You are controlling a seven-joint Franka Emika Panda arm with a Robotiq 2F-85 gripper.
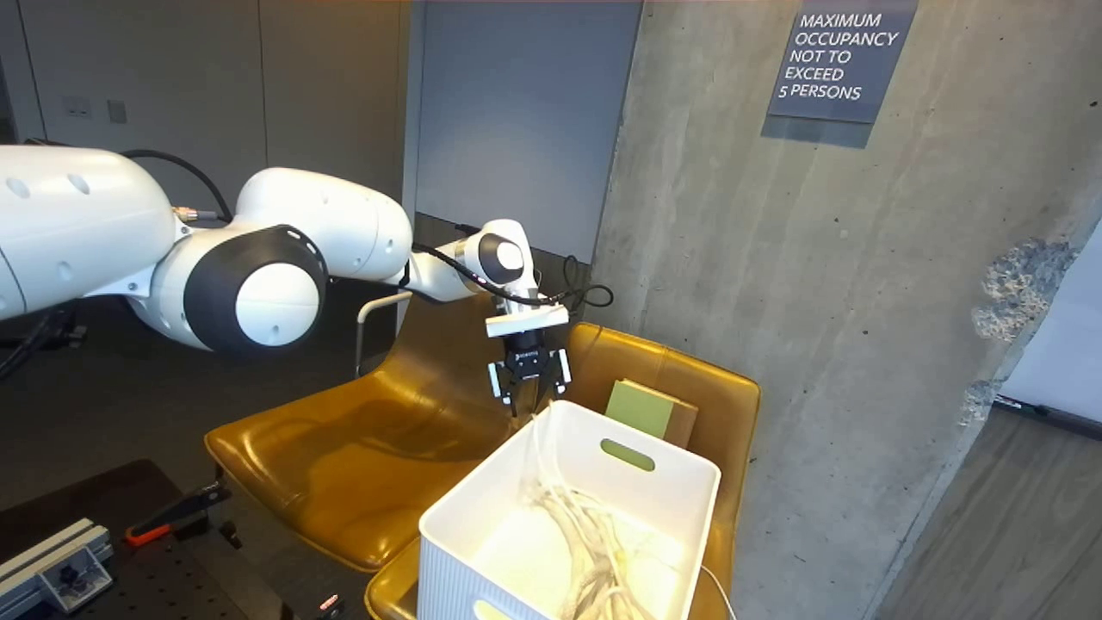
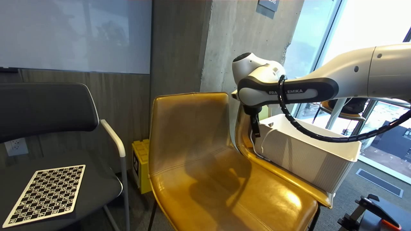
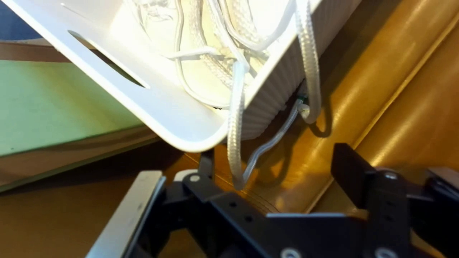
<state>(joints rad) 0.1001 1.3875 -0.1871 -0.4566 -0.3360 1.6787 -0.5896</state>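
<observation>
Set in a room with a grey concrete wall (image 1: 826, 301) and 2 brown chairs (image 2: 192, 134) side by side. On 1 of them, a white bin (image 2: 298, 160) holding a tangle of cords (image 1: 594, 541), with a green book (image 1: 637, 407) behind. Draped over the rim just by the corner: a loop of pale cord (image 3: 235, 125), hanging outside. Spread wide at the pincer (image 3: 273, 160), gripping nothing, with the loop between the fingers in the wrist view; contact hard to tell. Probably at the step of catching this loop: centre on the cord, stay off the rim, close gently, then draw away slowly to avoid dragging the tangle along.
</observation>
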